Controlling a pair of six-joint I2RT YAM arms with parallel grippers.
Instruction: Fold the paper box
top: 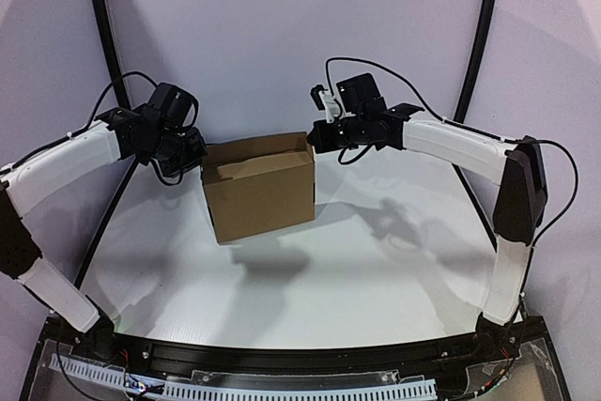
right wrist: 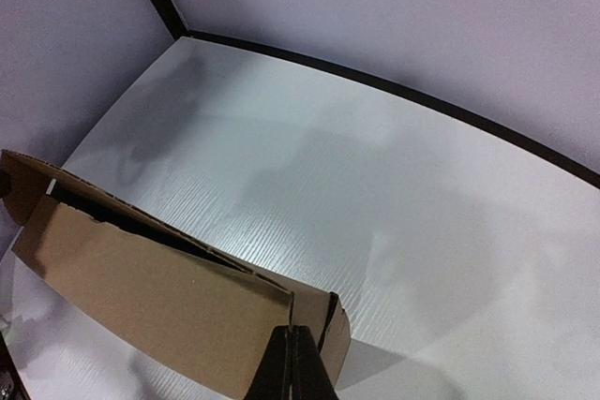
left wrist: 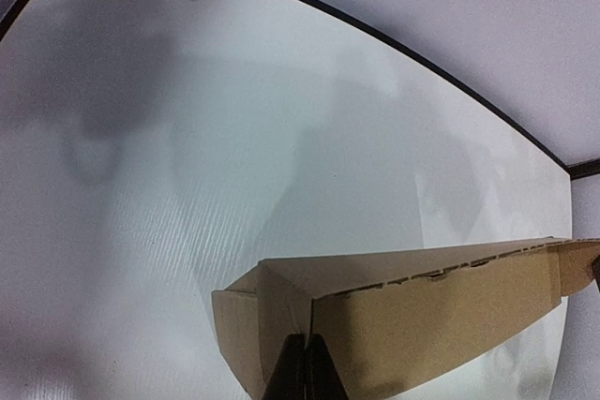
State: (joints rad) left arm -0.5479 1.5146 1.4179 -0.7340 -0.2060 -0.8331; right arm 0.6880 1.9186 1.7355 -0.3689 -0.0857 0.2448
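End effectors (left wrist: 302, 346) (right wrist: 292, 336) pinch the paper box (top: 260, 187), seen whole only overhead

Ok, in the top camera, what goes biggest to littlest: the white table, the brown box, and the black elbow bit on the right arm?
Largest to smallest, as they look from above:
1. the table
2. the paper box
3. the black elbow cover on the right arm
No two look alike, so there are no ties.
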